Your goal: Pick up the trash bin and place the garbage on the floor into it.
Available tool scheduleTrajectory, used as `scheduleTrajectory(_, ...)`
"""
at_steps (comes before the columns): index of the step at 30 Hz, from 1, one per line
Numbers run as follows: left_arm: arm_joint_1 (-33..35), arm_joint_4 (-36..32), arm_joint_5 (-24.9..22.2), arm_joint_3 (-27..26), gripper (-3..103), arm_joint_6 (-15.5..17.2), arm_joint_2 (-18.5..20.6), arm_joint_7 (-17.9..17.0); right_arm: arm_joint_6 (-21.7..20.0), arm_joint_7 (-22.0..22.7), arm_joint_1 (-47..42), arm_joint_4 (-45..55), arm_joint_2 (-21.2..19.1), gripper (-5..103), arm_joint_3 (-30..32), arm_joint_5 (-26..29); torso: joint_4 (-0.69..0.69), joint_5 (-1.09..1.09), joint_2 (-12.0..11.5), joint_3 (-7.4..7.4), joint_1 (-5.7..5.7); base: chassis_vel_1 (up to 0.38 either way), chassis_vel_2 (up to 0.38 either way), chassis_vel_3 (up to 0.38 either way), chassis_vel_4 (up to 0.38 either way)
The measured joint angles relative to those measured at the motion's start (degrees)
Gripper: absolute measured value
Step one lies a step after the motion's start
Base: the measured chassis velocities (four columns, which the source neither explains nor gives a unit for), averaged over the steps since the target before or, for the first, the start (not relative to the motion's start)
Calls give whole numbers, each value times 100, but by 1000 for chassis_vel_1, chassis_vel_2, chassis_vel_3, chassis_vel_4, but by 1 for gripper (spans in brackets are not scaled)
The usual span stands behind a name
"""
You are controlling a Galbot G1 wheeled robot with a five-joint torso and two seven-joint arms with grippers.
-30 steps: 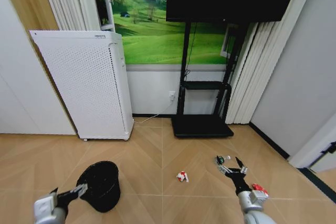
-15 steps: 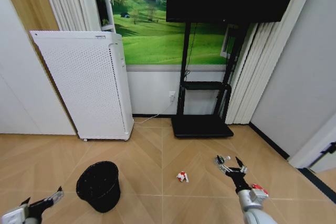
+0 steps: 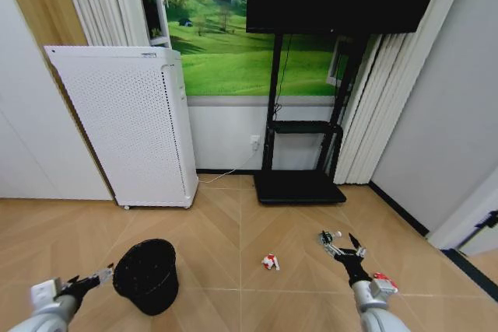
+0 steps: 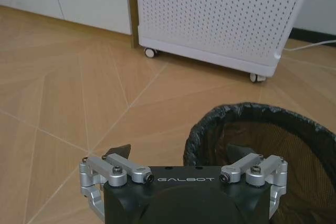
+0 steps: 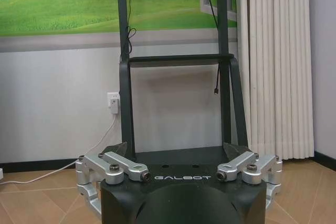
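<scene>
The trash bin [image 3: 146, 274], small, black and round, stands upright on the wooden floor at the lower left. My left gripper [image 3: 95, 278] is open just to its left, fingertips close to the rim. In the left wrist view the left gripper [image 4: 178, 150] has one finger outside the trash bin [image 4: 252, 113] and the other in front of its inside. The garbage lies on the floor: a red-and-white wrapper [image 3: 270, 261], a tiny bottle [image 3: 334, 235] and a red packet [image 3: 384, 278]. My right gripper [image 3: 341, 245] hangs open and holds nothing, between the bottle and the packet.
A tall white perforated appliance [image 3: 124, 122] on casters stands behind the bin. A black TV stand [image 3: 299, 186] sits against the back wall, also seen as the TV stand [image 5: 178, 61] in the right wrist view. Open floor lies between bin and wrapper.
My left gripper dropped back to the lower left away from the bin, then came up and right to its rim again. The right arm, bin and litter have not moved.
</scene>
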Motion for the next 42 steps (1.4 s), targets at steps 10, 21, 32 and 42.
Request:
scheduleTrajectory(10, -374, 559, 42, 324, 100, 245, 88, -238, 26, 7, -13, -23, -18, 100, 49, 54, 0, 0, 3, 0, 0, 0, 0, 0, 0)
scheduleTrajectory(21, -801, 1400, 178, 513, 100, 238, 213, 124, 4, 27, -24, 41, -10, 100, 6, 54, 0, 0, 4, 0, 0, 0, 0, 0, 0)
scheduleTrajectory(32, -1130, 1901, 690, 792, 100, 46, 202, 519, -11, 30, -32, 48, 0, 100, -8, 23, 0, 2, 5, 0, 0, 0, 0, 0, 0)
scheduleTrajectory(42, -1157, 1781, 754, 842, 82, 14, 165, 504, -46, 99, -31, 7, 30, 100, -22, 21, -1, -3, 5, 1, 0, 0, 0, 0, 0)
